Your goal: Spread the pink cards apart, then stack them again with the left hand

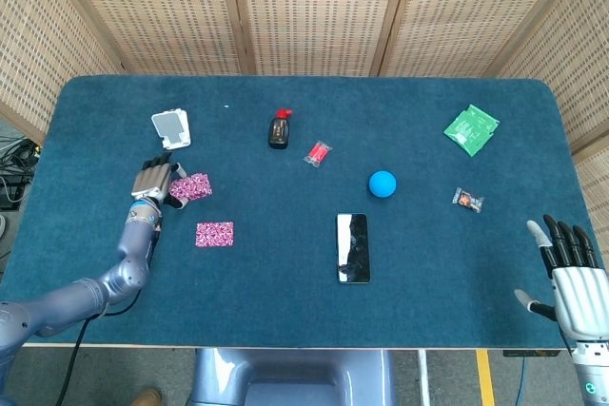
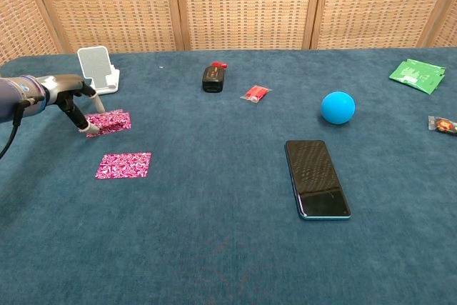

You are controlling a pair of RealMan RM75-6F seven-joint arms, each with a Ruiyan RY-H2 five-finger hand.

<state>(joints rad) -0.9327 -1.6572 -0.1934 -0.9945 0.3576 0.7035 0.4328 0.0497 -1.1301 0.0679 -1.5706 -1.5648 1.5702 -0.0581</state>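
Your left hand [image 1: 155,182] sits at the left side of the blue felt surface [image 1: 285,311], fingers curled downward, fingertips touching the left edge of the upper pink cards [image 1: 189,187]; whether it pinches them you cannot tell from either view. Those patterned cards lie overlapped and slightly askew, so their exact number cannot be read. One more pink card [image 1: 214,234] lies flat and alone nearer you, apart from the hand.

Just behind the hand stands a small white phone stand [image 1: 171,128], its plate tilted back, the closest thing to your working area. Further right along the far half sit a small dark bottle with a red cap [image 1: 279,129] and a red wrapped sweet [image 1: 317,153]. A smooth blue ball [image 1: 382,183] rests near the middle, with a glossy black phone [image 1: 352,247] lying flat in front of it. A crinkled green packet [image 1: 471,129] and a small clear-wrapped sweet [image 1: 467,200] lie toward the right edge.

Your right hand [image 1: 572,278] hangs off the near right corner, fingers spread and pointing forward, holding nothing. Woven wicker screens [image 1: 314,7] close in the scene behind.
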